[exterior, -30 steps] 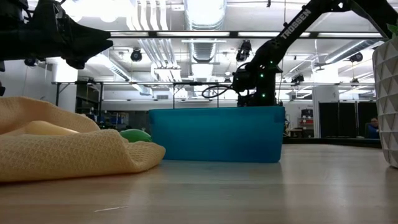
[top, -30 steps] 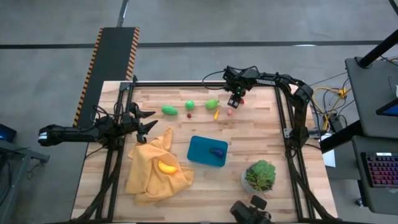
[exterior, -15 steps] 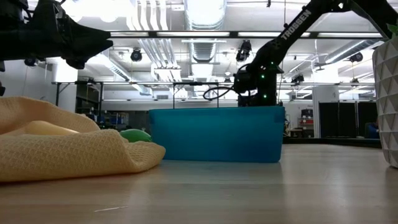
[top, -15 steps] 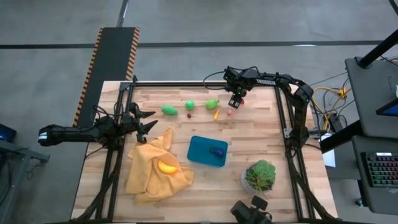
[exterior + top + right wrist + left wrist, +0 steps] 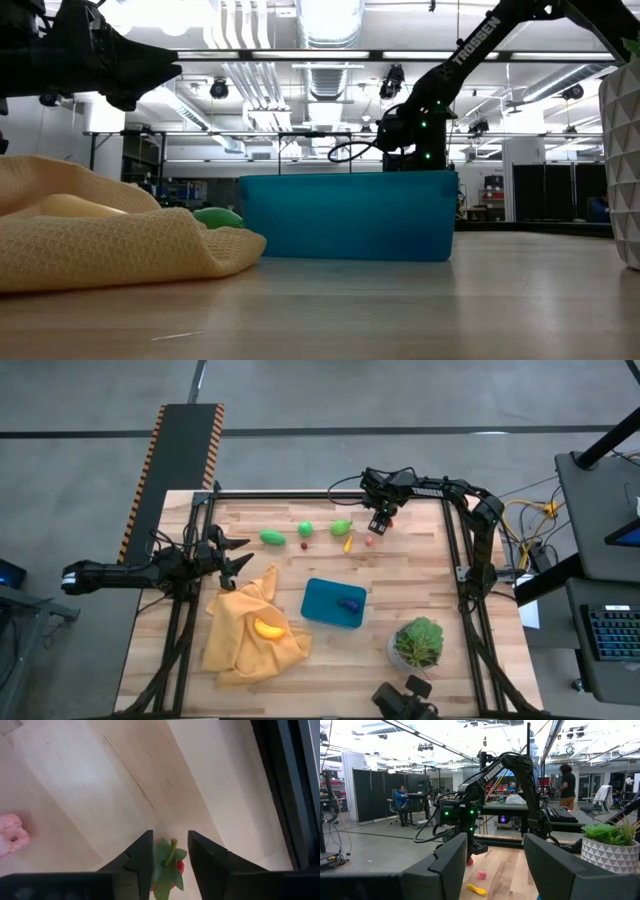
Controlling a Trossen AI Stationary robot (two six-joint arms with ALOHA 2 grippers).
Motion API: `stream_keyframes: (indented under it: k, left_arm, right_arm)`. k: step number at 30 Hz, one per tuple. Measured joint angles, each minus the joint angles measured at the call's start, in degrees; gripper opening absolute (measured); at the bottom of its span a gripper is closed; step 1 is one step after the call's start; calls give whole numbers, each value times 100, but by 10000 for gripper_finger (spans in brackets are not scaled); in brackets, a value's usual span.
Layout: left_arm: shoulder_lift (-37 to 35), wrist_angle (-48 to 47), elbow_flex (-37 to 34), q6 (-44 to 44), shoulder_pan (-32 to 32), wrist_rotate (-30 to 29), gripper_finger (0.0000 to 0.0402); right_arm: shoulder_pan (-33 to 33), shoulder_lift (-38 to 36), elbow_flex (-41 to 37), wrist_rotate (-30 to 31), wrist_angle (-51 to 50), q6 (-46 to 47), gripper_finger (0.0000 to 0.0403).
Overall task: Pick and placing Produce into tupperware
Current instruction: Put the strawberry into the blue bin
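My right gripper (image 5: 379, 522) is at the table's far right, pointing down, closing on a small red produce piece with a green leafy top (image 5: 167, 865). Other produce lies in a row toward the left: a pink piece (image 5: 369, 541), an orange one (image 5: 347, 543), three green ones (image 5: 341, 526) and a tiny red one (image 5: 304, 545). The teal tupperware (image 5: 322, 597) sits mid-table with a purple piece (image 5: 349, 603) inside. A yellow-orange piece (image 5: 267, 627) rests on the mustard cloth (image 5: 240, 645). My left gripper (image 5: 238, 553) waits open at the left edge. My right gripper has the red piece, not yet pinched, between its two fingers (image 5: 145, 855), which come from above and point down. The green leafy top (image 5: 161, 854) fills the gap between them. The piece still rests on the wood.
A leafy plant in a white pot (image 5: 418, 643) stands near the table's near right corner. The black frame rail (image 5: 450, 550) runs along the right edge close to my right arm. Bare wood (image 5: 410, 575) lies between the produce row and the tupperware.
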Motion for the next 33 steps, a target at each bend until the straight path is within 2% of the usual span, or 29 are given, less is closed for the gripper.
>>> stream_keyframes:
  k: [16, 33]
  left_arm:
    - [0, -1, -1, 0, 0, 0, 183]
    - [0, 0, -1, -2, 0, 0, 183]
  right_arm:
    - [0, 0, -2, 0, 0, -96, 12]
    - [0, 0, -2, -2, -109, 8, 9]
